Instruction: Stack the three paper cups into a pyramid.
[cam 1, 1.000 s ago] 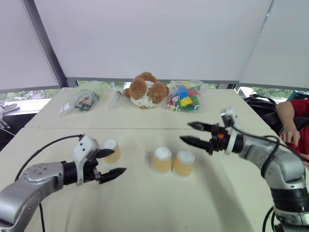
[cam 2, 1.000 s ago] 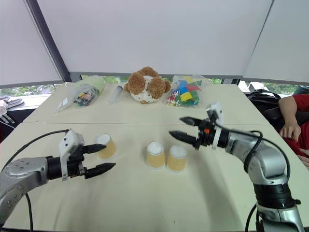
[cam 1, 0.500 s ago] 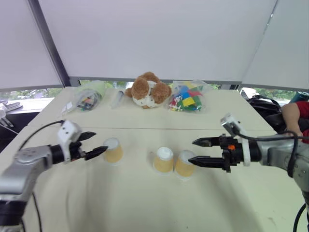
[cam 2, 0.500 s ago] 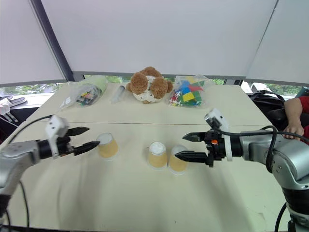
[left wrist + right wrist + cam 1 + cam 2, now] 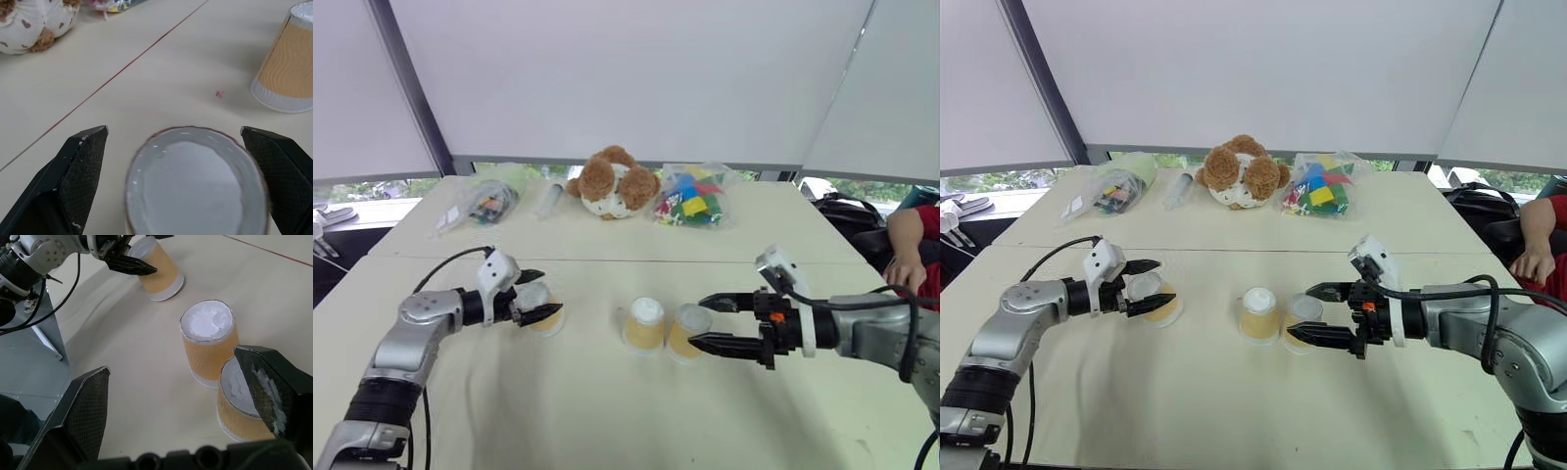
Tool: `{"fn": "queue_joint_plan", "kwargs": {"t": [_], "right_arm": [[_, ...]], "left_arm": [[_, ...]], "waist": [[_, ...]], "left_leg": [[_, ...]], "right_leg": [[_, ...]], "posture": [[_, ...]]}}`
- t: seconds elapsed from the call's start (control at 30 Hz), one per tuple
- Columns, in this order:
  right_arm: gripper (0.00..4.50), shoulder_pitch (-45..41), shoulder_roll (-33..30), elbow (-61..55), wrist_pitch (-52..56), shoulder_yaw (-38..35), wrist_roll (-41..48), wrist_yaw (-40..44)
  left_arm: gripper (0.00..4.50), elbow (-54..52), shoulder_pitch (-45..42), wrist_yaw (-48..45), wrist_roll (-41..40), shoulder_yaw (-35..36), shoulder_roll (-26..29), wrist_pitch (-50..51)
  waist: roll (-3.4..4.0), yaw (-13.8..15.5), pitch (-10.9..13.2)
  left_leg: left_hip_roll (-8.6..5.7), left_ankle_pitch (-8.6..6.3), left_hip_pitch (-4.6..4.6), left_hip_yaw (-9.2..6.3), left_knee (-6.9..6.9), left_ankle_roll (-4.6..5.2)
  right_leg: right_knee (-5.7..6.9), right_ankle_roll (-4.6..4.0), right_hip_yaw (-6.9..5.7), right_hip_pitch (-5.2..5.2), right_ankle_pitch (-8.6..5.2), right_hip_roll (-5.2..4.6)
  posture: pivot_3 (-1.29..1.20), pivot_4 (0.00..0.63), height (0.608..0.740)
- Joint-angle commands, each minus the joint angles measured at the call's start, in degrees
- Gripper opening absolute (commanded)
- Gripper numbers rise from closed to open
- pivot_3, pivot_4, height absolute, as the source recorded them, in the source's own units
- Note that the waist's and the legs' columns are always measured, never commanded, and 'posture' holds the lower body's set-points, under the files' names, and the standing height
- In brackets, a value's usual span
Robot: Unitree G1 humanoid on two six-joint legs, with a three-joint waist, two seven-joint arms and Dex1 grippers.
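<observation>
At centre left, the left gripper (image 5: 530, 297) has advanced to straddle the left cup (image 5: 544, 311), jaws wide, partly hiding it; at centre, two cups (image 5: 644, 324) touch; the right gripper (image 5: 713, 323), wide, has pulled back beside them

Bright diffuse daylight through far blinds (image 5: 626, 78); soft faint shadows on table (image 5: 607, 411); nearest cup (image 5: 195, 186) blurred in left wrist view.

Plush toy (image 5: 610, 182), 2 bags (image 5: 693, 206)
</observation>
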Motion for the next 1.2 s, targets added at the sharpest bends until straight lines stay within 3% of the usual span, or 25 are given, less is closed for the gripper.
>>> {"fn": "queue_joint_plan", "kwargs": {"t": [0.03, 0.37, 0.47, 0.57, 0.9, 1.07, 1.2], "right_arm": [[4.39, 0.1, -0.7, -1.0, -1.3, -1.8, 0.5, -0.1], [4.39, -0.9, -0.6, 0.6, -3.2, 0.3, -1.0, 0.5], [4.50, -1.0, -0.5, 0.5, -3.3, 0.5, -1.0, 0.4], [4.50, -1.0, -0.3, 0.3, -3.2, 0.6, -0.9, 0.2], [4.50, -0.8, -0.4, 0.7, -3.5, 0.3, -1.3, -0.2], [4.50, -1.1, -1.0, 2.0, -3.7, -0.5, -1.8, -0.1], [4.50, -1.9, -3.1, 4.0, -3.6, -3.2, -1.9, 0.3]], "left_arm": [[4.50, -2.8, -0.7, -0.4, -1.2, 2.1, 1.3, 1.4], [4.50, -3.2, -0.2, -0.1, -0.4, 1.2, 0.4, 1.2], [3.64, -1.9, -0.6, 0.4, 0.1, 1.2, -0.2, 0.4], [2.29, -0.6, -1.1, 0.5, 0.6, 0.9, -0.5, -0.4], [2.29, 2.2, -6.0, -1.3, 0.6, 1.3, 0.5, -0.2], [2.29, 5.6, -18.2, -6.2, -2.2, 1.5, 2.3, 6.1], [2.29, 10.6, -30.9, -9.2, -1.1, -2.0, 0.3, 11.1]], "waist": [[0.00, 0.0, 0.0], [0.00, 0.0, 0.0], [0.00, 0.0, 0.0], [0.00, 0.0, 0.0], [0.00, 0.1, 0.0], [-0.04, 1.2, 0.0], [-0.03, 1.5, 0.0]], "left_leg": [[0.00, 0.00, 0.00, 0.00, 0.00, 0.00], [0.00, 0.00, 0.00, -0.01, 0.04, 0.00], [0.00, -0.01, 0.00, -0.01, 0.05, 0.01], [0.00, -0.01, 0.00, -0.01, 0.07, 0.02], [0.01, -0.07, -0.02, -0.03, 0.30, 0.12], [0.01, -0.10, -0.10, -0.04, 0.44, 0.17], [-0.06, -0.13, -0.16, -0.05, 0.53, 0.22]], "right_leg": [[0.00, 0.00, 0.00, 0.00, 0.00, 0.00], [0.01, 0.01, 0.00, 0.01, 0.01, 0.00], [0.01, 0.01, 0.00, 0.02, 0.01, 0.00], [0.01, 0.01, 0.00, 0.02, 0.01, 0.00], [0.10, 0.01, -0.01, 0.08, 0.01, 0.01], [0.14, 0.02, -0.03, 0.06, 0.01, 0.03], [0.13, 0.02, -0.03, 0.09, 0.01, 0.01]], "posture": [[0.00, 0.150, 0.740], [0.00, 0.150, 0.740], [0.00, 0.150, 0.740], [0.00, 0.150, 0.740], [0.00, 0.150, 0.740], [0.00, 0.150, 0.740], [0.00, 0.150, 0.740]]}}
